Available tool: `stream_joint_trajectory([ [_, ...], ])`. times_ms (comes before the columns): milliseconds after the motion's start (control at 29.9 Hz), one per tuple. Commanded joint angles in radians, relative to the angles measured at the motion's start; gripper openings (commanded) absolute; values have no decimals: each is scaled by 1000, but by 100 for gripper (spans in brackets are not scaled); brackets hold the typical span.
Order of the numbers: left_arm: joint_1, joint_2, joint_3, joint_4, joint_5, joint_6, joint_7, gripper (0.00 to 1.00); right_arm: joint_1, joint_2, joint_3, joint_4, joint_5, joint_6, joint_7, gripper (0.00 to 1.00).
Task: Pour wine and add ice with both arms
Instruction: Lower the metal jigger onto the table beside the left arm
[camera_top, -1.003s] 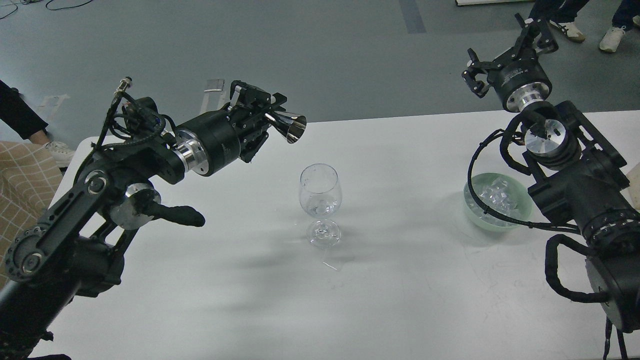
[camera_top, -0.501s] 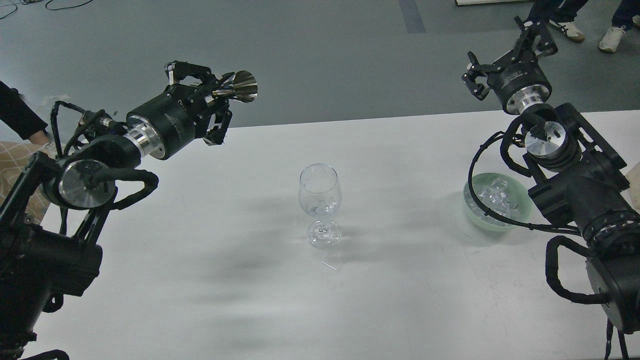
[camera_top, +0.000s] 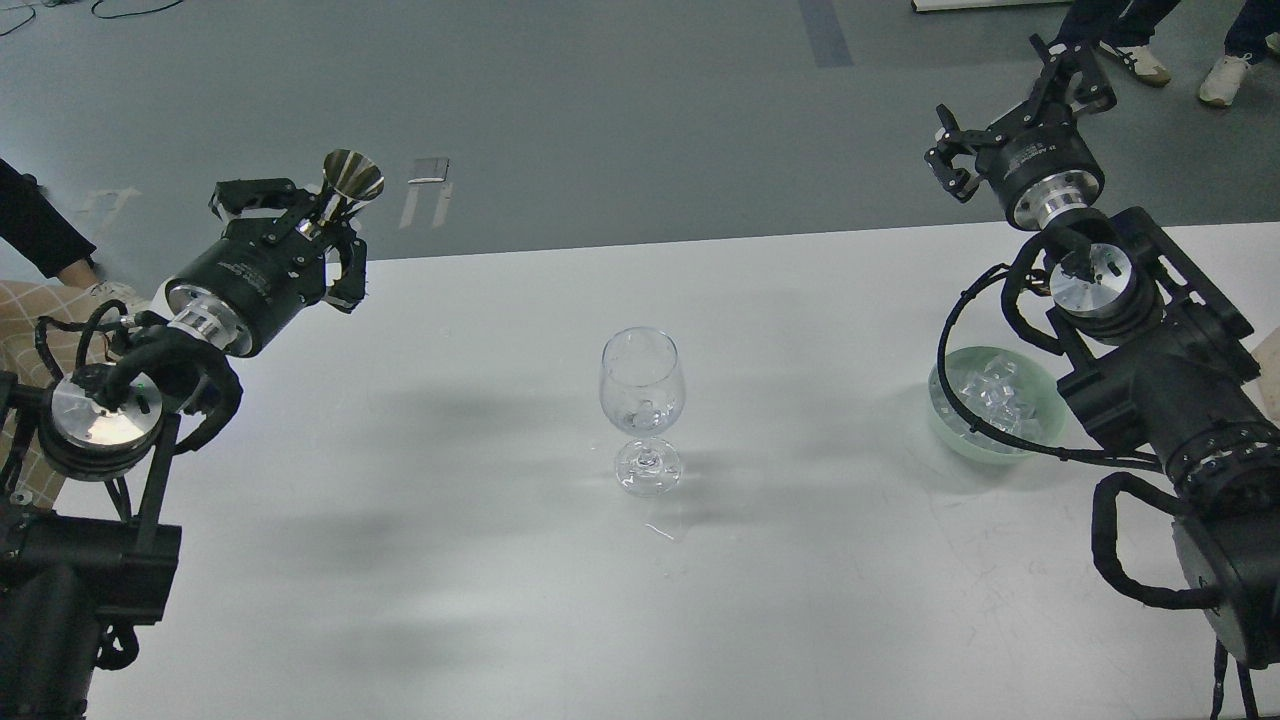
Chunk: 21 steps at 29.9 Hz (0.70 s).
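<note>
A clear wine glass stands upright at the table's middle, with a little clear wine and an ice cube low in its bowl. My left gripper is at the far left, above the table's back edge, shut on a shiny steel measuring cup held mouth up. A pale green bowl at the right holds several ice cubes. My right gripper is raised beyond the table's back edge, open and empty.
The white table fills the lower view. A small clear speck lies in front of the glass. People's feet stand on the grey floor at the back right. Chequered cloth shows at the far left.
My left arm has swung left and back, away from the glass, turning the steel cup from tilted toward the glass to mouth up. The right arm has barely moved.
</note>
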Motion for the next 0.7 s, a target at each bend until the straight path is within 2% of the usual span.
stream_joint_trajectory([
  [0,6,0,-5,86,-41,-36,-50,0,-5,2,0,0,0,-1,0,100],
  [201,7,-7,-5,244,-104,-122,-115,0,-5,2,-1,0,-2,-4,0,100],
  [401,10,-20,-7,336,-150,-181,-159,0,-8,2,-1,-1,-2,-5,0,100],
  [668,15,-42,-4,448,-210,-236,-176,0,-12,2,-1,0,-5,-8,-1,100],
])
